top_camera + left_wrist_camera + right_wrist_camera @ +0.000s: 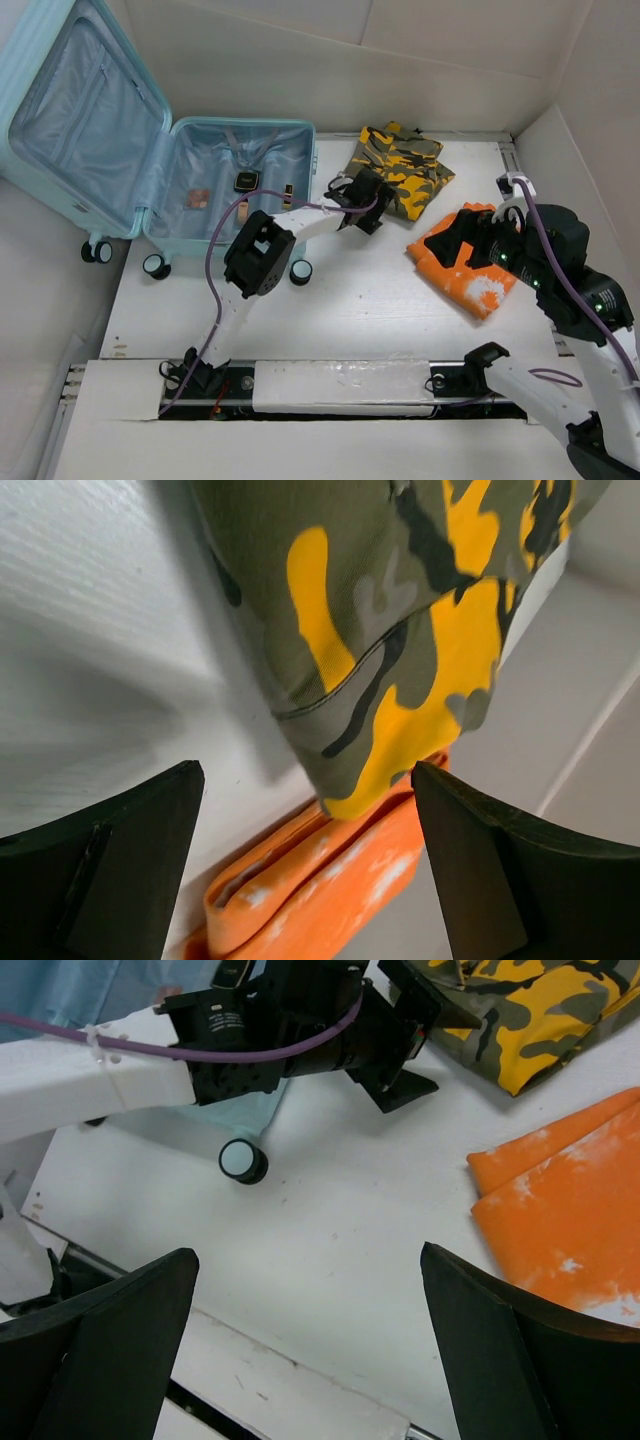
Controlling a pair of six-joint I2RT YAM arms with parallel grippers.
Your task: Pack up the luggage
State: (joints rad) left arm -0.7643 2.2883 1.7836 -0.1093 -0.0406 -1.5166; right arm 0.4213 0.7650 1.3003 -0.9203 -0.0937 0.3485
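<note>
left arm: stretched forward and rightward from its base, elbow raised | left pincer (pixel 372 203): jaws spread wide, nothing between them | right arm: folded upward at the right side, wrist angled leftward | right pincer (pixel 452 238): jaws spread wide, holding nothing

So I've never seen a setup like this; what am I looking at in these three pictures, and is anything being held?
Two robot arms are bolted at a white table's near edge. The overhead camera shows everything; the other two pictures come from cameras on each wrist. An open aqua suitcase lies at left, with a few small items inside. A folded camouflage garment and a folded orange garment lie on the table. The left hand is open at the camouflage garment's edge; the right hand, open, is over the orange one. Nothing is held.
</note>
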